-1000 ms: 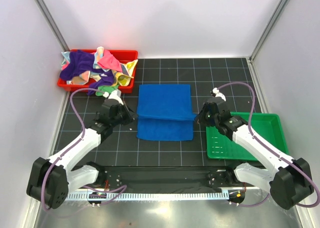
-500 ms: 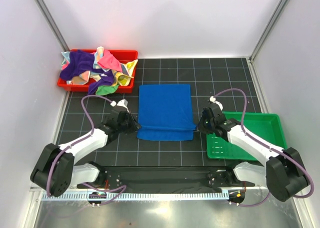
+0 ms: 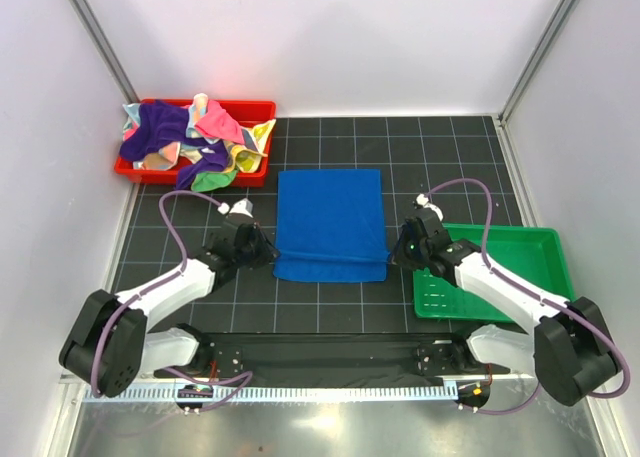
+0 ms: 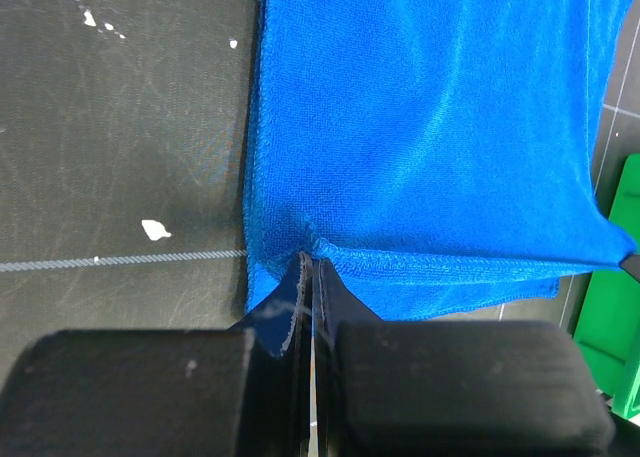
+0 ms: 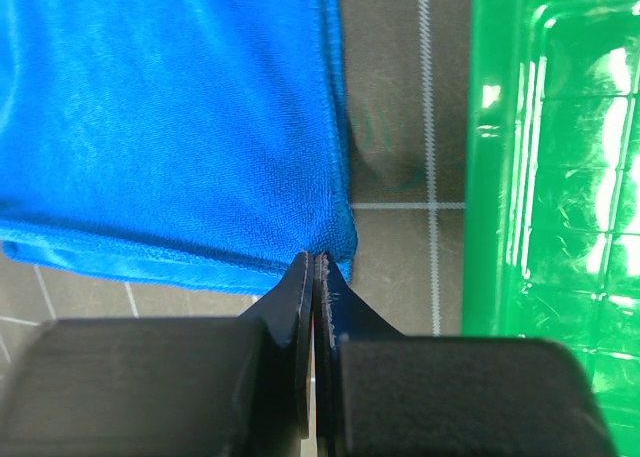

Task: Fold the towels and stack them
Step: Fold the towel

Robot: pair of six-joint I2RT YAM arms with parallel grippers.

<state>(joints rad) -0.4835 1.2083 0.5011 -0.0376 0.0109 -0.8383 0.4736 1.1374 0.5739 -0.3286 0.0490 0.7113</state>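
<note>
Blue towel point(image 3: 330, 217) lies doubled at the middle of the counter point(image 3: 330, 302). Left gripper point(image 3: 270, 261) is clamped on its near left corner, right gripper point(image 3: 392, 256) on its near right corner. Recommended: hold both corners level and taut, square the edges, release together.

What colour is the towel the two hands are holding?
The towel is plain royal blue, clearest in the left wrist view.

Soft-napped cloth towel point(image 4: 420, 127), glossy plastic green tray point(image 5: 540, 177), matt tabletop point(image 4: 120, 127), perhaps rubber
</note>
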